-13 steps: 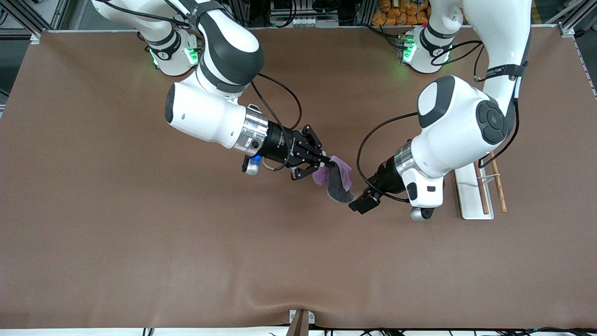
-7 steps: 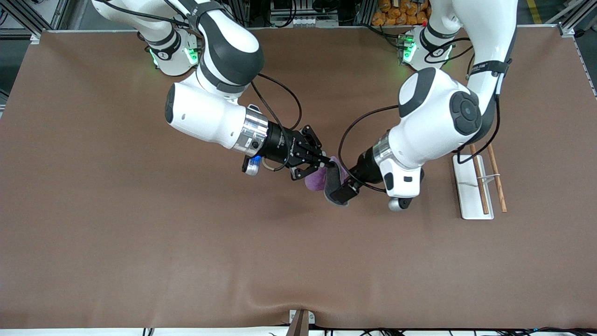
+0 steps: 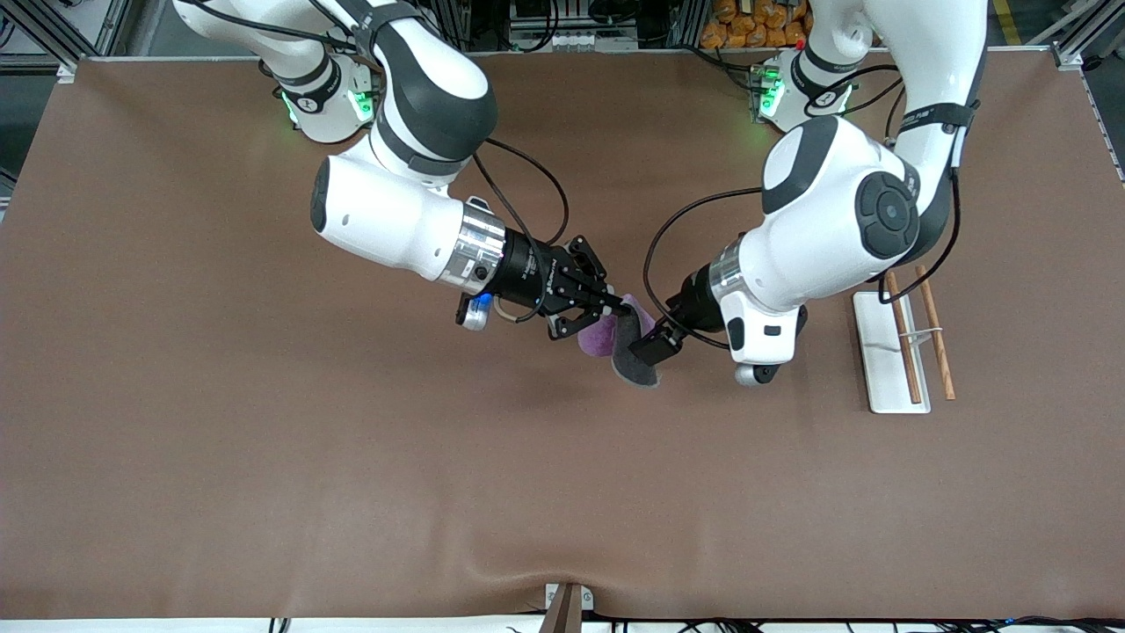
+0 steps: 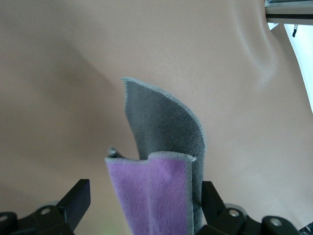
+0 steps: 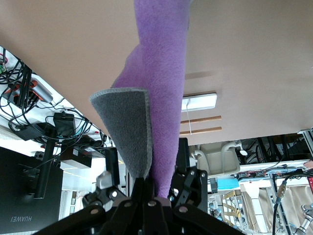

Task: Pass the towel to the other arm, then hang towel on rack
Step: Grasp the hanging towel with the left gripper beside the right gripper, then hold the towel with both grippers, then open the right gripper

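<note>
The right pincer (image 3: 622,308) is pinching the towel (image 3: 626,350) above mid-desk; it is hanging limp and light, so the spread left pincer (image 3: 655,347), straddling its drooping edge from three o'clock, is best gripping there.

Your right gripper (image 3: 620,308) hangs over the middle of the table, jaws clamped tight on the towel (image 3: 626,345), its arm reaching in high and slanting down. Your left gripper (image 3: 655,345) is at the towel's hanging part, fingers (image 4: 73,203) spread wide on either side of it, wrist angled down from a raised elbow.
</note>
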You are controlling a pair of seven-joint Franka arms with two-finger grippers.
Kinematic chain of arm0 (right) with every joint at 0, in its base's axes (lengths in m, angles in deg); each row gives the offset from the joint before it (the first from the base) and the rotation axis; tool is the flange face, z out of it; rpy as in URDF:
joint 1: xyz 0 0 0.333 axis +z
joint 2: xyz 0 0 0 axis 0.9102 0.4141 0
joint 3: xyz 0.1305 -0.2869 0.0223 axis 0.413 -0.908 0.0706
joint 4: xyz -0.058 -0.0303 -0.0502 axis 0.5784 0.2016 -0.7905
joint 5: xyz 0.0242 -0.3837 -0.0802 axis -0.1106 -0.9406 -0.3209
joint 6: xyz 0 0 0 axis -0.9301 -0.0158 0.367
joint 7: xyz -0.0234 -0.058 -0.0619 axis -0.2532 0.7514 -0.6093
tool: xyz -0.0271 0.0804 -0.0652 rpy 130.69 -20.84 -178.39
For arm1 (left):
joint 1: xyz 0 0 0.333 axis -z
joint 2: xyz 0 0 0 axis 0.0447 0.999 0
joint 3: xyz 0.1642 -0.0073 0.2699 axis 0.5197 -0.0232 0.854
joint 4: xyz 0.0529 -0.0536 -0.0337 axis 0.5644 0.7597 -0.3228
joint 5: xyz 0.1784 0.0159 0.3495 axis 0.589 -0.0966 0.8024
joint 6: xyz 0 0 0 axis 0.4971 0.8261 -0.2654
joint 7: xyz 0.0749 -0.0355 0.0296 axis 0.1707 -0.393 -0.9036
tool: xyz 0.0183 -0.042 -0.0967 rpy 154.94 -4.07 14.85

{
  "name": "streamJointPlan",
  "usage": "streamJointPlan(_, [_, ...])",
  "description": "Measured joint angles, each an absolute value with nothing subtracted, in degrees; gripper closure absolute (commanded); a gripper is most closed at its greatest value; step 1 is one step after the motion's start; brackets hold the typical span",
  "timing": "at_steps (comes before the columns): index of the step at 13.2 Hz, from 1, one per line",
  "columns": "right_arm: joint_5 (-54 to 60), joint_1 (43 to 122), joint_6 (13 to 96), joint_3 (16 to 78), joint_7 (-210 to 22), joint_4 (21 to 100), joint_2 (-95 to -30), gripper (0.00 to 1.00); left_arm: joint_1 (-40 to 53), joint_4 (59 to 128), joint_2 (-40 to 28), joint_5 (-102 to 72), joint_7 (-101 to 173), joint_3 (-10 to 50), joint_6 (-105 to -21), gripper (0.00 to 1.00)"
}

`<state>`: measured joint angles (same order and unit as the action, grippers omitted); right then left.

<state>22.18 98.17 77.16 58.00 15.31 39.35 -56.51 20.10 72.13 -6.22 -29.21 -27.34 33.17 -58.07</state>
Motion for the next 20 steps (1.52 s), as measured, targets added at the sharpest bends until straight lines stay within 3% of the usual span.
streamJointPlan(14, [22.2,98.2,77.2,58.0,15.3,39.3,-56.5,1.0,20.1,71.9,-6.8,-25.1,-27.3,33.3,-52.5,0.0])
streamJointPlan(20, [22.2,98.2,77.1,58.0,15.3,39.3,-56.4,1.0,20.1,71.9,-7.7,-25.1,-27.3,33.3,-52.1,0.13])
